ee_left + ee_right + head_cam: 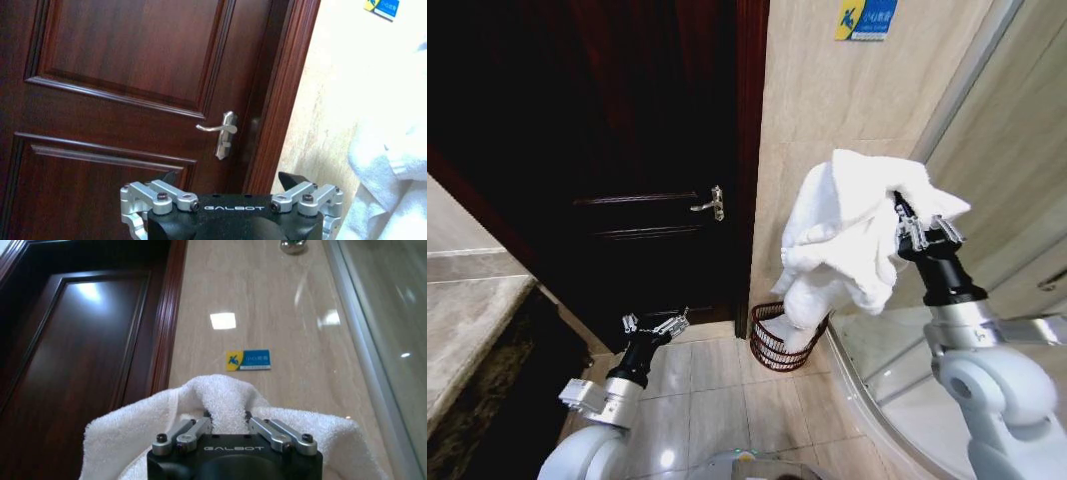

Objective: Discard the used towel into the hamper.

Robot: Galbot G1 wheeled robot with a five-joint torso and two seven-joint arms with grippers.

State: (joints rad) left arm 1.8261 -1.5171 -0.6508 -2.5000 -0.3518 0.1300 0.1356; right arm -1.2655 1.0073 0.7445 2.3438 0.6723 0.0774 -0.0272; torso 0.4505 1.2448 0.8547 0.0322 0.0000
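Beige tiled wall (847,110) meets a dark wooden door (627,120) with a silver lever handle (711,204). On the floor at the foot of that wall, beside the door frame, stands the hamper (772,345). The right gripper (897,205) is clamped on a bunched white towel (847,235) hanging above the hamper. The left gripper (655,324) waits low near the door, jaws spread and empty

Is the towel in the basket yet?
Not yet. The towel hangs from the right gripper, above the basket.
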